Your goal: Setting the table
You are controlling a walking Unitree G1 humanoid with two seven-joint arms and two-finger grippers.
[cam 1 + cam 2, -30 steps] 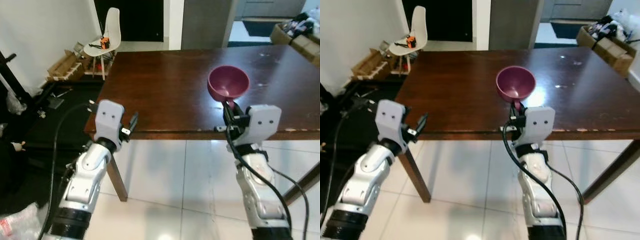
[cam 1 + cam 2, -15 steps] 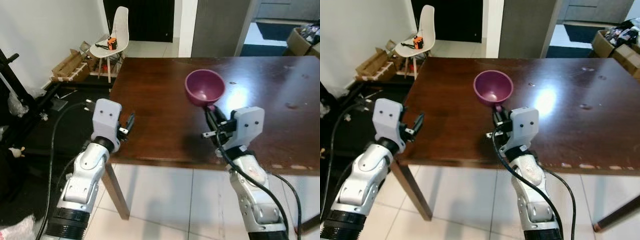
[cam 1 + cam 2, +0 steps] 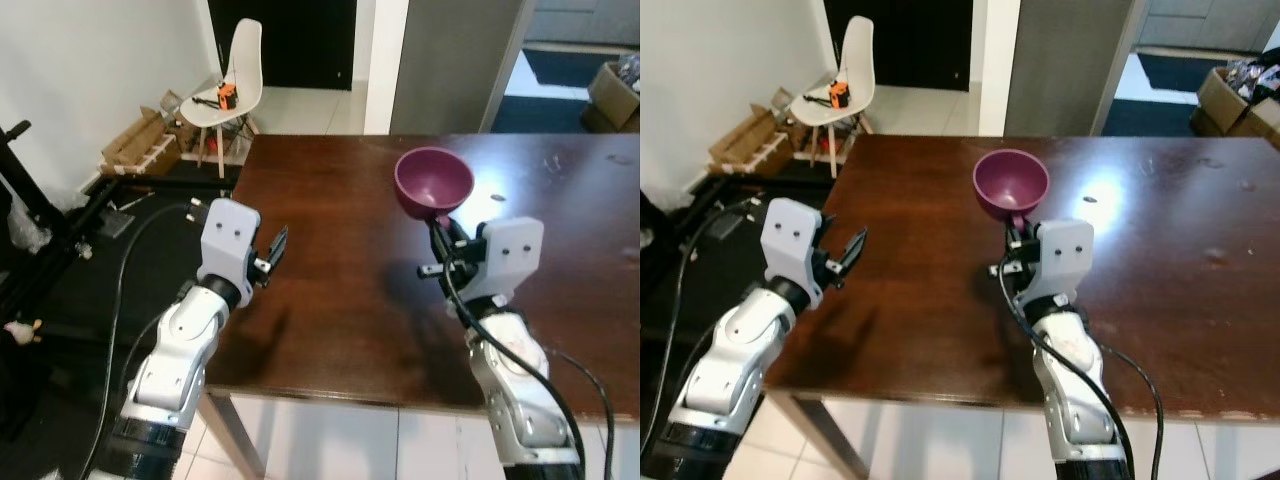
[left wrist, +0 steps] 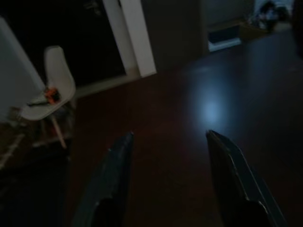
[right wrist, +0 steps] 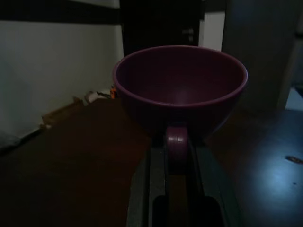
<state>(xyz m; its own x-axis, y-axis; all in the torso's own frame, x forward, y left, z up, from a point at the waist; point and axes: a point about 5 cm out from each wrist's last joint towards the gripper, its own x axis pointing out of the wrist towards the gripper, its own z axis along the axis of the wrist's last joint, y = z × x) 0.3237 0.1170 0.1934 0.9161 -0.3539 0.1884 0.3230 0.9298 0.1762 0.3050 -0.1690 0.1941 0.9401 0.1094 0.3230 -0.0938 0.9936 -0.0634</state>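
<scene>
The right gripper (image 3: 437, 222) has its jaws clenched on the handle of the purple bowl (image 3: 433, 183), holding it above the counter (image 3: 340, 300) toward one o'clock, apparently for placing, while the left gripper (image 3: 277, 248) hovers released.

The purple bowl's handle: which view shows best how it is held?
The right wrist view: the handle of the bowl sits clamped between the right gripper's fingers. In both eye views the bowl shows from above, its handle mostly hidden.
</scene>
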